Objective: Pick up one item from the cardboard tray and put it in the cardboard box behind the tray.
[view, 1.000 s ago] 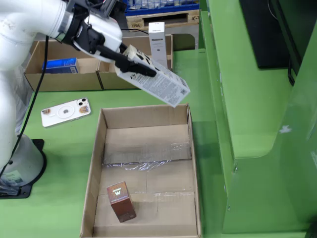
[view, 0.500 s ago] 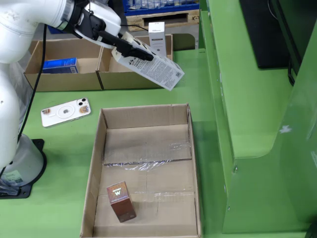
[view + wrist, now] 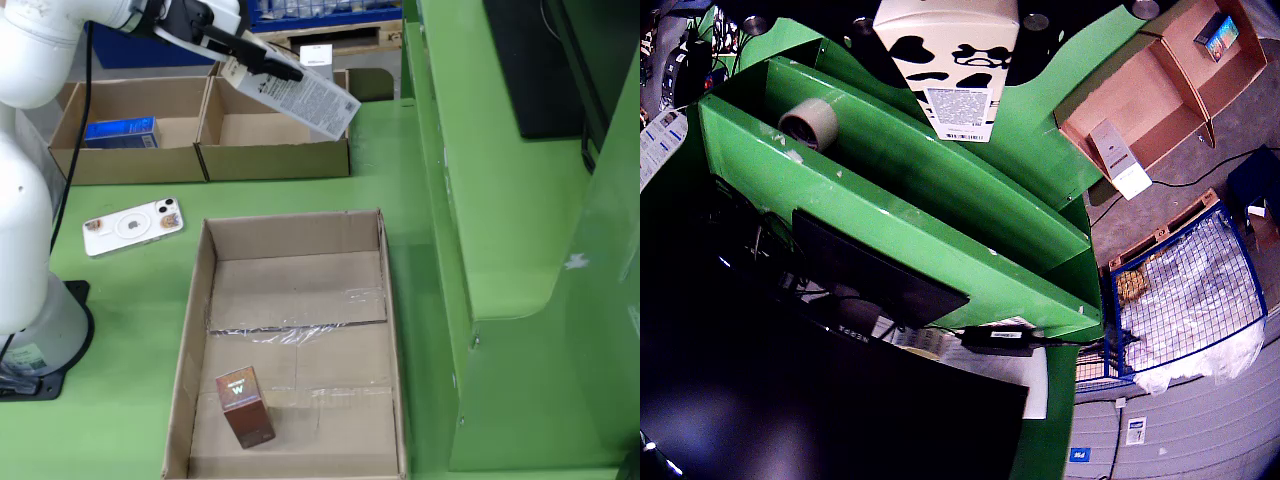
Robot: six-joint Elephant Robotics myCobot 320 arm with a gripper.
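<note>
My gripper (image 3: pixel 250 58) is shut on a white milk carton (image 3: pixel 305 97) with black cow patches and a printed label. It holds the carton tilted in the air above the right compartment of the cardboard box (image 3: pixel 275 160) behind the tray. In the wrist view the carton (image 3: pixel 955 70) fills the top centre. The cardboard tray (image 3: pixel 200 300) lies in front and holds one small brown box (image 3: pixel 245 405) near its front left corner. The left compartment holds a blue box (image 3: pixel 118 132).
A white phone (image 3: pixel 132 225) lies on the green table left of the tray. The arm's base (image 3: pixel 30 320) stands at the left. A green shelf unit (image 3: pixel 520 250) with a black monitor (image 3: pixel 540 60) rises on the right. A tape roll (image 3: pixel 808 122) sits on the shelf.
</note>
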